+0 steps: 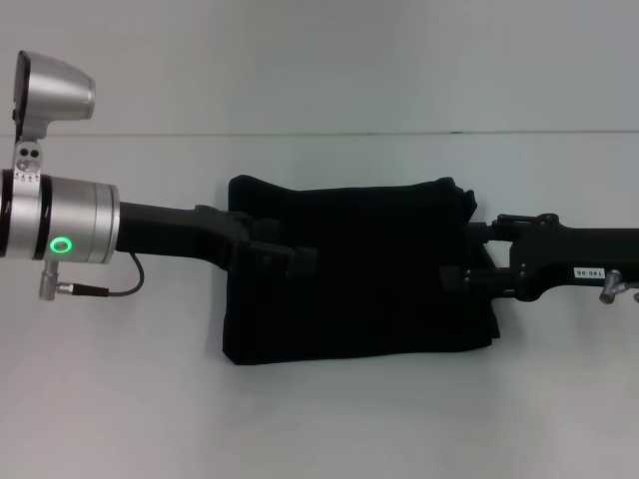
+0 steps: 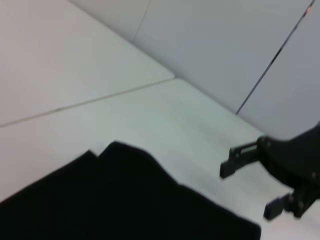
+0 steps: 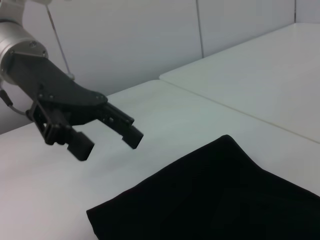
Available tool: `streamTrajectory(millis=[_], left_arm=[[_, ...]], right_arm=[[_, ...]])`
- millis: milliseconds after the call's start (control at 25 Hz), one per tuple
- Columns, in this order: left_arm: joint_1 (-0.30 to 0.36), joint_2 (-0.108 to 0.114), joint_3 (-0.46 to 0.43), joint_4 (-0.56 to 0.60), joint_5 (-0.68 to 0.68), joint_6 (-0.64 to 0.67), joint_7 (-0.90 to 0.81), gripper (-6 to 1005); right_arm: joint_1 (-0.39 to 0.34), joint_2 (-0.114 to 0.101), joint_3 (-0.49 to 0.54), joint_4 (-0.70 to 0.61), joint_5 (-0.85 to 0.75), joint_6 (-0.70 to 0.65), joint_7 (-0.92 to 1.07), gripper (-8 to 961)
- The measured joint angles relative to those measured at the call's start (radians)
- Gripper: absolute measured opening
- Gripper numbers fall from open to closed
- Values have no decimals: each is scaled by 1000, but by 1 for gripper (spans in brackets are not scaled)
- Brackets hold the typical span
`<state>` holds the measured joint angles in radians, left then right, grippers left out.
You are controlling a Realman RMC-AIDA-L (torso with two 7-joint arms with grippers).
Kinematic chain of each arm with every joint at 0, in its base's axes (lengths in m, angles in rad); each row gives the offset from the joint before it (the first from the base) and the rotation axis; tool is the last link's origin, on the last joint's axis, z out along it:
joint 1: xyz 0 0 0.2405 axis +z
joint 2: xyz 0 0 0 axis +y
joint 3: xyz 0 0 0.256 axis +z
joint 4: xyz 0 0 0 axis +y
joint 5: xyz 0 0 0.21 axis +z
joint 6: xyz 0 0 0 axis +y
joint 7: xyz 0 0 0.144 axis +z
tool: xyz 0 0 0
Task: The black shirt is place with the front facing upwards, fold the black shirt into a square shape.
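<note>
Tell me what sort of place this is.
Probably a robot lab or test bench: a bare white table against plain white wall panels, with only the folded black shirt lying between the left gripper and right gripper.

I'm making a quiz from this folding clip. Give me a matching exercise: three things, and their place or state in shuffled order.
Things:
1. shirt
2. left gripper
3. right gripper

States:
A. open, at the shirt's right edge
B. folded into a rough rectangle on the white table
C. open, over the shirt's left part

Pairs: 1-B, 2-C, 3-A
</note>
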<state>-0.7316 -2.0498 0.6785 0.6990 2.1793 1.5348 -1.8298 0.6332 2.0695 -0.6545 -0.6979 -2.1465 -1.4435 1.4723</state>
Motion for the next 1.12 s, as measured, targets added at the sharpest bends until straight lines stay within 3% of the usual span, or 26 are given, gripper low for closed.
streamTrajectory(millis=[1120], left_arm=[[19,-1,3,-1,-7,-43,-2,946]], right_arm=[[-12,2,12,2,55,-24,-21,851]])
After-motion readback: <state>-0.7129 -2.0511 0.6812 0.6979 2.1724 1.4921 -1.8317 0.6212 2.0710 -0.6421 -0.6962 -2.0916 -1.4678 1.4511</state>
